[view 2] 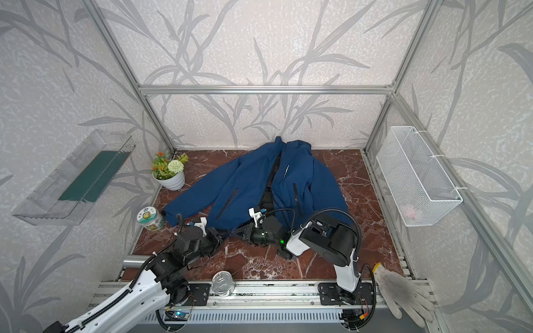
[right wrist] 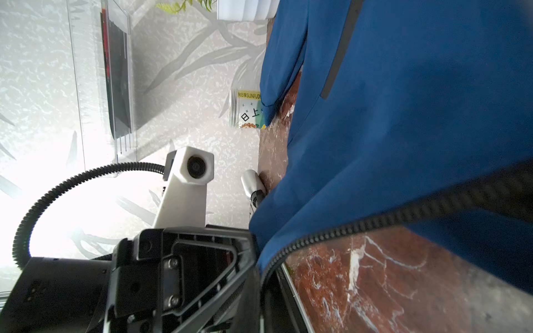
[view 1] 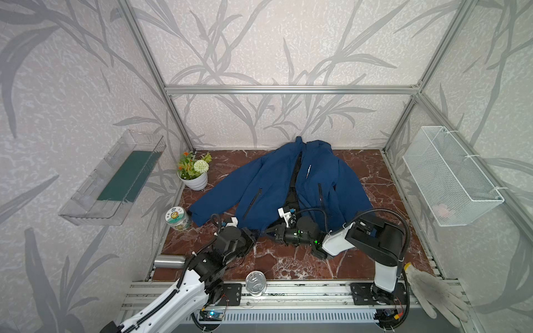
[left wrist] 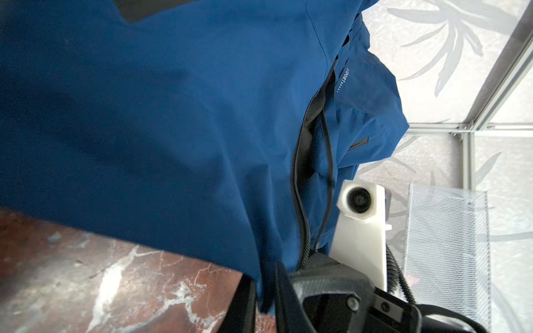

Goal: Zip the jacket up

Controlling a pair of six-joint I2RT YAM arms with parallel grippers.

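The navy jacket (view 1: 291,184) (view 2: 259,184) lies front-up on the marble table (view 1: 288,259), collar toward the back wall. Its front is open and black lining shows down the middle. Both grippers meet at the near hem by the centre opening. In the left wrist view my left gripper (left wrist: 264,291) has its fingers close together with a corner of blue hem between them. In the right wrist view my right gripper (right wrist: 264,276) is shut on the black zipper edge (right wrist: 375,222), which runs into its jaws. In both top views the left gripper (view 1: 253,235) (view 2: 219,233) and the right gripper (view 1: 271,230) (view 2: 241,230) almost touch.
A potted flower (view 1: 196,173) and a labelled can (view 1: 178,220) stand at the left, the can beside the jacket's sleeve cuff. A steel cylinder (view 1: 168,261) lies at the left front, a tin (view 1: 255,284) on the front rail, a glove (view 1: 432,291) at the right front. A wire basket (view 1: 450,176) hangs on the right wall.
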